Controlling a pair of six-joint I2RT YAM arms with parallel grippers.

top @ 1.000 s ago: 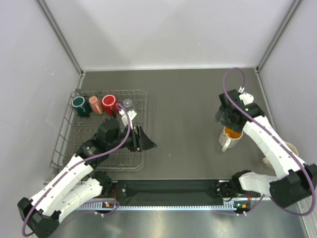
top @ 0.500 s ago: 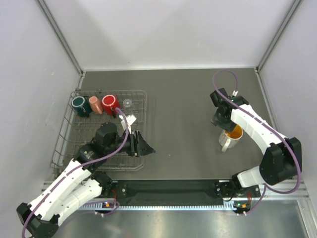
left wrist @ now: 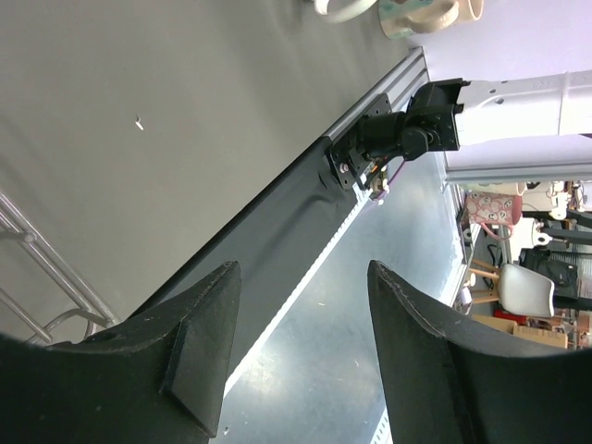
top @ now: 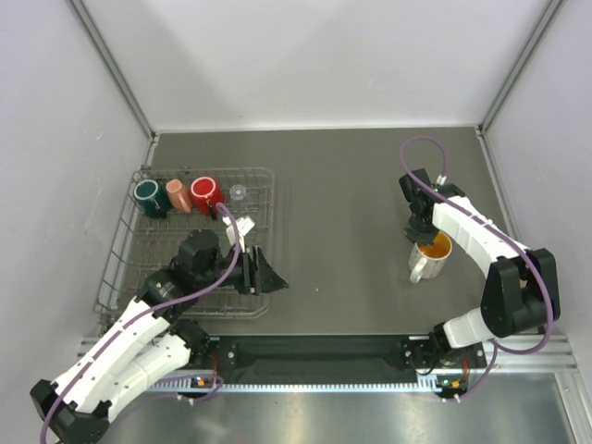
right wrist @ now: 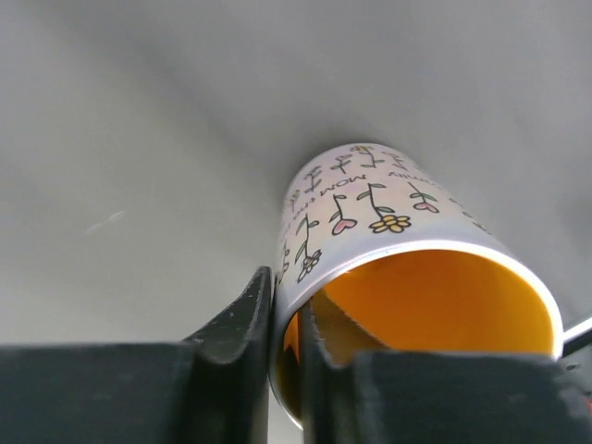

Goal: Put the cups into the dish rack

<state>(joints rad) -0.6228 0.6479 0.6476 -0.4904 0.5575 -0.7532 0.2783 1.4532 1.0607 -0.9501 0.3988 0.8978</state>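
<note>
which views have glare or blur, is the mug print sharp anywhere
Right wrist: flower print on the white mug sharp, right fingers near-black. Left wrist: left fingers dark, bright glare strip along the front rail. Top external: even light, no blur.

The right gripper (right wrist: 288, 310) has dropped onto the white mug (right wrist: 370, 217) and pinched its rim, one finger inside, one outside. The left gripper (top: 266, 275) has edged slightly to the front.

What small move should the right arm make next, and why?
Probably lift straight up: its jaws are pinched on the rim of the orange-lined mug, which stands on the table, well right of the rack.
</note>
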